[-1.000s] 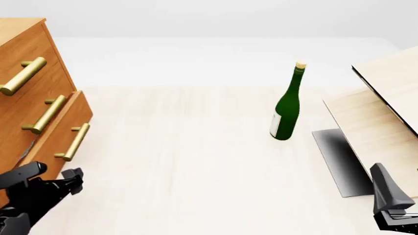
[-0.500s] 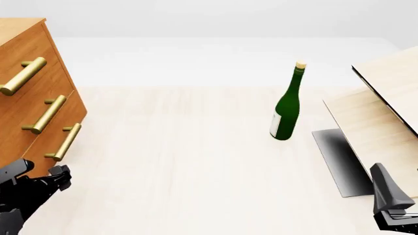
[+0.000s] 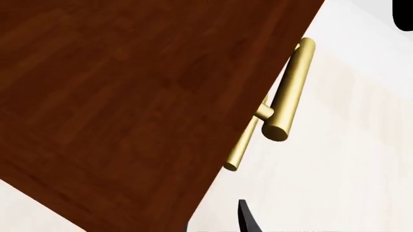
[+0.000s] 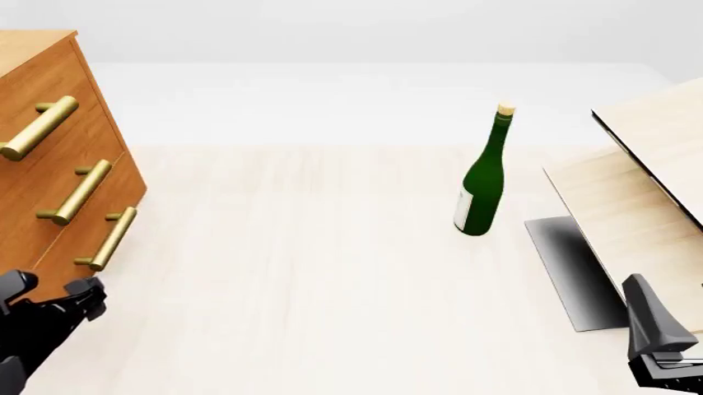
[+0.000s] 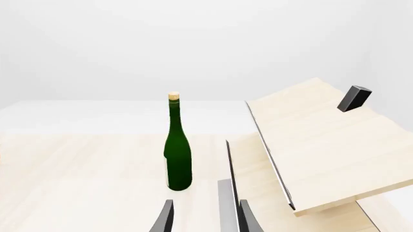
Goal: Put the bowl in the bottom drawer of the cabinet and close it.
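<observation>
Front view: the cabinet stands at the table's left edge, its bottom drawer flush with the fronts above; no bowl shows. The left tool sits just before it, its opening unclear. A green bottle stands apart.

Left wrist view: mostly the cabinet's dark wood, with brass handles.

Right wrist view: the right tool gapes, empty.

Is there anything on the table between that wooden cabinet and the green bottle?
No. In the front view, only bare pale table runs from the cabinet to the green bottle.
</observation>
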Controlling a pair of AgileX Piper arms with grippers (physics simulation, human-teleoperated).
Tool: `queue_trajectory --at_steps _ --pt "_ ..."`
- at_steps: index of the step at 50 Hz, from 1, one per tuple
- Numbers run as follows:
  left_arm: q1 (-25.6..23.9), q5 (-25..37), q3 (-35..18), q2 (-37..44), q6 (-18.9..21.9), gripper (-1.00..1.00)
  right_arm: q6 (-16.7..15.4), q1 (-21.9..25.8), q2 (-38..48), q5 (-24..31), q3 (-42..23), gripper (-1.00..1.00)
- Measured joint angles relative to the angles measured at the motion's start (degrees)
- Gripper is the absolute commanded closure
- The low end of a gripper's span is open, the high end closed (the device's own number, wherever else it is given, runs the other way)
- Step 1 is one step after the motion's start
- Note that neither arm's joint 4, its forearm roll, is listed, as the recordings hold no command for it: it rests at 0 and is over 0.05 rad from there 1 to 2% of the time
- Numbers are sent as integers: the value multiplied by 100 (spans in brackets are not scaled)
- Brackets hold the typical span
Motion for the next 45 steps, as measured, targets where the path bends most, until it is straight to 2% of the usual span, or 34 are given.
queue_trajectory --at_steps 16,27,45 --pt "213 -73 86 3 -17 -100 0 0 0 0 0 -100" --pt "353 -41 174 -57 139 -100 0 0 0 0 0 -100" --pt "593 -289 415 -101 1128 -100 0 0 0 0 0 -100"
